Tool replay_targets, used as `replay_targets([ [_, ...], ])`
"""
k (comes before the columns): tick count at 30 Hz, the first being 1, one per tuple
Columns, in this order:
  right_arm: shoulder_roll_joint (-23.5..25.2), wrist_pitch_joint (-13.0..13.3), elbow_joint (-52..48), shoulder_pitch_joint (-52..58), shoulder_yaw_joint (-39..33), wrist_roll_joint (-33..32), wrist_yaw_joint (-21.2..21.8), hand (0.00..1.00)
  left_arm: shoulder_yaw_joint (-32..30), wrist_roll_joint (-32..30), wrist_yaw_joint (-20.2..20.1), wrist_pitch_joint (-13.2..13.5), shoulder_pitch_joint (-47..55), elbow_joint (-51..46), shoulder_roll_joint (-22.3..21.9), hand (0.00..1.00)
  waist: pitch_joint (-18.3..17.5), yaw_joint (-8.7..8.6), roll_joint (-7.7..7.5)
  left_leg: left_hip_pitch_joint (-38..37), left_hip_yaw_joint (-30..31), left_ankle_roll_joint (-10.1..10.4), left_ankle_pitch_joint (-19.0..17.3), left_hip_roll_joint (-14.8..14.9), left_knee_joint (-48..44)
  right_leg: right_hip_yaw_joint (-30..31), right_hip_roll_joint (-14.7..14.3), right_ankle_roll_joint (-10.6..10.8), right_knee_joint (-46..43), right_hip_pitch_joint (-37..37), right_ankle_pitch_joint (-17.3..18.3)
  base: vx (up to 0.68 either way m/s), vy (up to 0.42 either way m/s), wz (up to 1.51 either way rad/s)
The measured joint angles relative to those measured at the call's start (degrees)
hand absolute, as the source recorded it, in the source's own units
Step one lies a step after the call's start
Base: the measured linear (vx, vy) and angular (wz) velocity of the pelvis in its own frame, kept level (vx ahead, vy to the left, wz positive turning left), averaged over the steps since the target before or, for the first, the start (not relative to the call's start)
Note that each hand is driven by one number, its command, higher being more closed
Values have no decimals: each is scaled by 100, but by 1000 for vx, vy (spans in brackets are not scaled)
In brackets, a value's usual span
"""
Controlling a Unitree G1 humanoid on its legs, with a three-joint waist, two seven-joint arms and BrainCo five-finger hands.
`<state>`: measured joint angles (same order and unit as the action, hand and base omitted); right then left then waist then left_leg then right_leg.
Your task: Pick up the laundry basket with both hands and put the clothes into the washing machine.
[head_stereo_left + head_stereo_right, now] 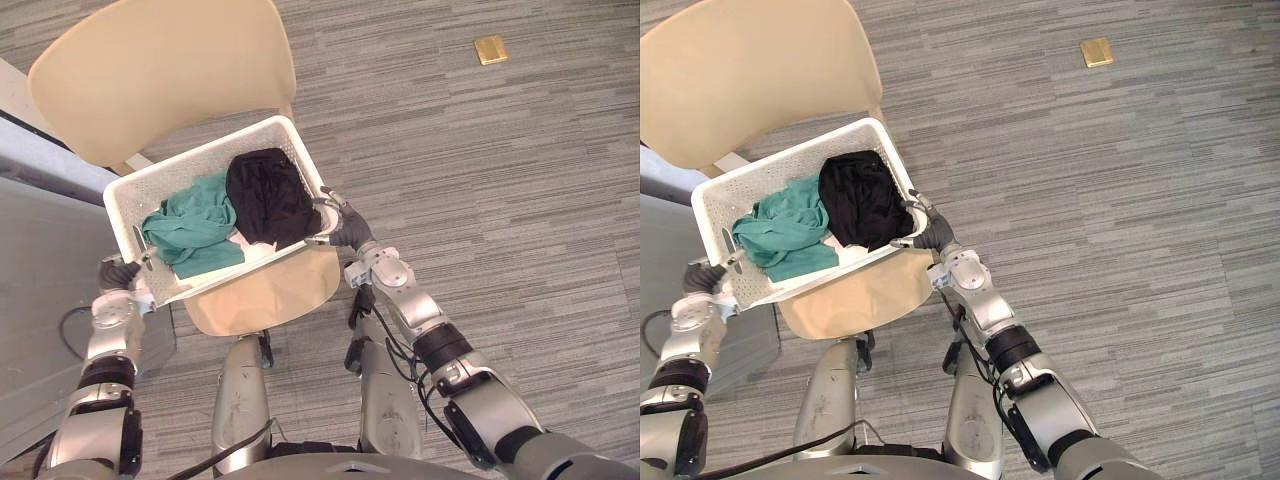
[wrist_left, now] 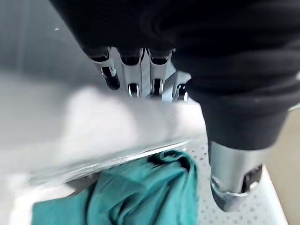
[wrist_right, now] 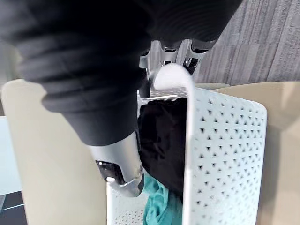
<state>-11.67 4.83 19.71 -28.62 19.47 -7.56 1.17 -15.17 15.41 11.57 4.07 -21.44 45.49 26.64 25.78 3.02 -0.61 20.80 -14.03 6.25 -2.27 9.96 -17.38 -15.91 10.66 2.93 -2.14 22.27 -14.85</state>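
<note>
A white perforated laundry basket (image 1: 200, 156) sits tilted over the seat of a beige chair (image 1: 272, 296). A green garment (image 1: 190, 230) and a black garment (image 1: 268, 195) lie inside it. My left hand (image 1: 120, 272) grips the basket's near-left end; in the left wrist view its fingers (image 2: 136, 70) curl over the rim (image 2: 93, 126), with the thumb (image 2: 232, 178) inside by the green garment (image 2: 150, 197). My right hand (image 1: 345, 228) grips the opposite end; its fingers (image 3: 176, 51) hook over the white rim (image 3: 187, 140), thumb (image 3: 119, 164) beside the black garment (image 3: 161, 140).
The chair's broad beige back (image 1: 170, 70) rises behind the basket. A grey flat surface (image 1: 40, 250) borders the scene on my left. Striped grey carpet (image 1: 500, 200) stretches to the right, with a small brass floor plate (image 1: 490, 49) far off.
</note>
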Motion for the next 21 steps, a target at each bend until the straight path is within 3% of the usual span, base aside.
replay_targets([
  [8, -94, 222, -798, 434, -225, -229, 133, 0, -338, -112, -69, 104, -128, -115, 163, 0, -14, -77, -24, -138, -28, 15, -3, 23, 64, 83, -59, -3, -32, -50, 61, 24, -12, -4],
  [13, -115, 248, -843, 806, -497, -227, 136, 0, -460, -225, -84, 103, 81, -109, 137, 0, -77, -107, -136, -255, -46, 29, -13, 64, 88, 98, -106, 0, -68, -131, 75, 48, -9, -3],
  [16, -110, 266, -1227, 1166, -686, -228, 139, 0, -520, -226, -104, 102, 277, -110, 39, 0, -146, -123, -238, -402, -162, 30, -14, 51, 173, 148, -103, 7, -56, -193, 80, 35, 8, -9],
  [21, -85, 383, -1456, 1931, -1572, -219, 132, 0, -644, -187, -118, 179, 1033, -825, -596, 0, -512, -159, -343, -525, -178, 32, -7, -2, 382, 158, -97, 48, 110, -289, 128, 41, 11, -2],
])
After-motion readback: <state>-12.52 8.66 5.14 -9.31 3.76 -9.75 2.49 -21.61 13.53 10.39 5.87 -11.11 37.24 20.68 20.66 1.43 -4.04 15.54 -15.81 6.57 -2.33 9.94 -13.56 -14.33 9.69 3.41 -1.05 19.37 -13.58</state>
